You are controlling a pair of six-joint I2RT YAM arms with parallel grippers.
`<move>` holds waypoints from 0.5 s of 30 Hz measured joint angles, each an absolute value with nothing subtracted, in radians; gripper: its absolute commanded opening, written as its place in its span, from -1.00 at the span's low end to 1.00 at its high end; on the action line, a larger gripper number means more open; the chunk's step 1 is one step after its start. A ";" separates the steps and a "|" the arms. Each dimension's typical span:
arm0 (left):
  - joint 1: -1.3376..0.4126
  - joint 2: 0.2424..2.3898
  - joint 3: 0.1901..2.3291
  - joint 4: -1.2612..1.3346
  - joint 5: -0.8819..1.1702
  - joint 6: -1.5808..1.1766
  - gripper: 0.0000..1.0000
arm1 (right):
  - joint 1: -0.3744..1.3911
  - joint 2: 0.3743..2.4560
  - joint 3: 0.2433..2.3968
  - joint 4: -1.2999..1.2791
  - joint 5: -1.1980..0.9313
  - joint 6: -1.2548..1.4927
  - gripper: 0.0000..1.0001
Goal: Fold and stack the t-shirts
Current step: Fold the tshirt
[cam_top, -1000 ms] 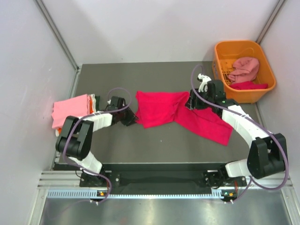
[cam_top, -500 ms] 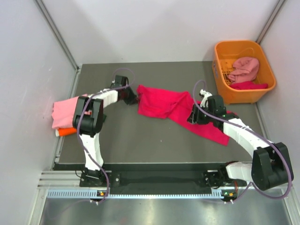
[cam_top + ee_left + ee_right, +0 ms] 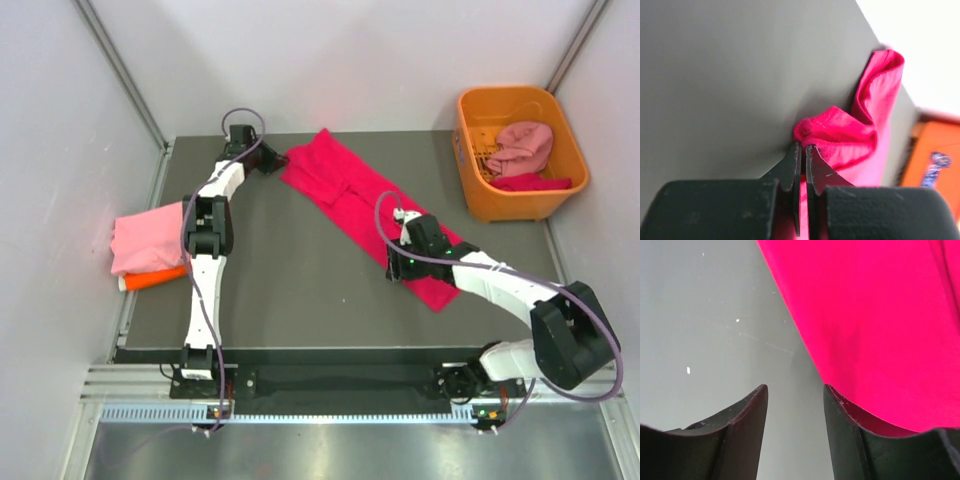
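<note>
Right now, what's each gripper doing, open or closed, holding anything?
Left gripper: closed on the crimson shirt.
Right gripper: open, nothing between its jaws.

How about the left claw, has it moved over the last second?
Yes. The left claw went toward the far edge of the table, dragging the crimson shirt.

spread shirt (image 3: 345, 190): lying slantwise across the table (image 3: 290, 290), from the far left down to near right of centre.
left gripper (image 3: 271, 160): at the far end, pinching that shirt's corner.
right gripper (image 3: 398, 268): at the shirt's near end, over its left edge.
folded stack (image 3: 148, 243): at the table's left edge, well apart from the spread shirt.
basket (image 3: 463, 130): far right corner, with bunched shirts (image 3: 522, 150) inside.
</note>
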State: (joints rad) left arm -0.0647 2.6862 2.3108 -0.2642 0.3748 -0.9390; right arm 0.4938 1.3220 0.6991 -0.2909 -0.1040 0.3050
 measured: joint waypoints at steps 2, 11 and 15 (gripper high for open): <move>-0.048 2.705 2.320 -0.233 0.395 -0.987 -1.00 | 0.545 1.339 0.727 -0.325 -0.048 0.295 -0.02; 0.015 2.738 2.328 -0.135 0.401 -1.084 -1.00 | 0.694 1.427 0.808 -0.464 0.194 0.284 0.00; 0.028 2.738 2.328 -0.126 0.383 -1.089 -1.00 | 0.696 1.470 0.824 -0.507 0.260 0.292 -0.02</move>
State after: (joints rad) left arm 0.0284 2.7384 2.3283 -0.1261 0.3832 -1.0885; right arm 0.6964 1.4696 0.8238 -0.5068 0.2604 0.2920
